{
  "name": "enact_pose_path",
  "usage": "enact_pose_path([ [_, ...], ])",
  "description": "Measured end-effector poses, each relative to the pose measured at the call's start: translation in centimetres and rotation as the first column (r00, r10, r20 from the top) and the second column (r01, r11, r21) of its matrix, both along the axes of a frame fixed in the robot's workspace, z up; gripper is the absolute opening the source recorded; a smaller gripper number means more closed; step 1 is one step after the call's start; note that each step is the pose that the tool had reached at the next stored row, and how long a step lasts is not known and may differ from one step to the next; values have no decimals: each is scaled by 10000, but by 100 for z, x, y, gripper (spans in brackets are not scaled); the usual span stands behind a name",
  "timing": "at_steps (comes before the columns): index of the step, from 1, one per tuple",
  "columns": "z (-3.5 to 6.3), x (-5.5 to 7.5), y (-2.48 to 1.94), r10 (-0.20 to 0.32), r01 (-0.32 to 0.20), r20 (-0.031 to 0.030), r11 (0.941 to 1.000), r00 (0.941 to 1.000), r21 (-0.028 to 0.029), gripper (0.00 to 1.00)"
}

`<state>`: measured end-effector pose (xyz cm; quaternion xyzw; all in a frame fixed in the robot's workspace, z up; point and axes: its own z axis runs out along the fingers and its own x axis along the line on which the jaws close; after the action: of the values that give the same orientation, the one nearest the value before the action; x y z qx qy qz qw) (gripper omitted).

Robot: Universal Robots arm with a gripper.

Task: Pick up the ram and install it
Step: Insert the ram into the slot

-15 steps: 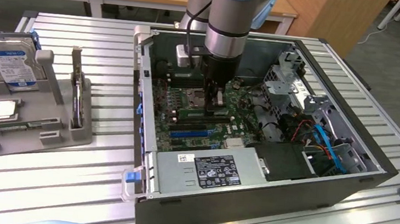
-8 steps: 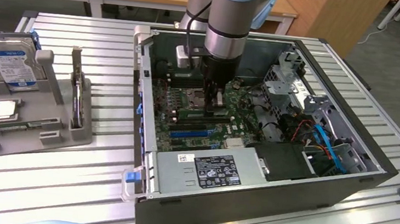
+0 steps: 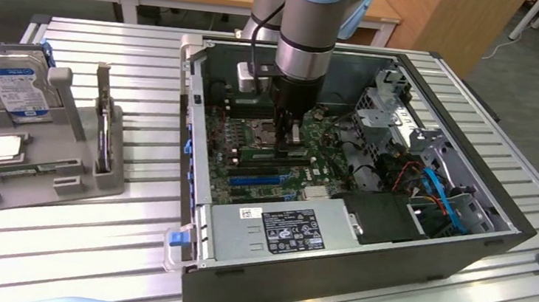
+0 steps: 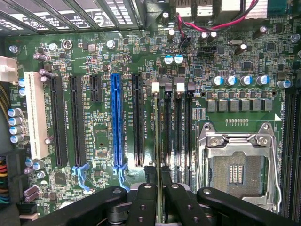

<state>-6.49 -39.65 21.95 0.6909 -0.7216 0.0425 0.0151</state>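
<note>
**Ram gripped, standing over the memory slots**

My gripper [image 4: 158, 174] is clenched on the ram [image 4: 157, 132]. In the wrist view I see the stick edge-on, as one thin line between the two black fingers [image 4: 150, 178]. It is held upright above the motherboard [image 4: 103, 141], in line with the memory slots [image 4: 175, 132]. It stands at the slot farthest from the CPU socket [image 4: 235, 165]. I cannot tell if its lower edge already sits in that slot. The long blue slot [image 4: 117, 122] is near, on the other side of the ram.

In the exterior view the arm [image 3: 307, 21] reaches straight down into the open computer case [image 3: 498, 240], which lies on the slatted table [image 3: 62, 250]. Well apart, at the exterior view's left, a grey holder [image 3: 39, 173] carries a blue-labelled hard drive [image 3: 18, 90] and a dark card with a metal bracket [image 3: 102, 135].
</note>
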Motion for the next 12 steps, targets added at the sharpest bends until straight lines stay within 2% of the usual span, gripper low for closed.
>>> enact_pose_path([
  [12,-7,0,0,0,0,-1,10000,10000,-11,14],
])
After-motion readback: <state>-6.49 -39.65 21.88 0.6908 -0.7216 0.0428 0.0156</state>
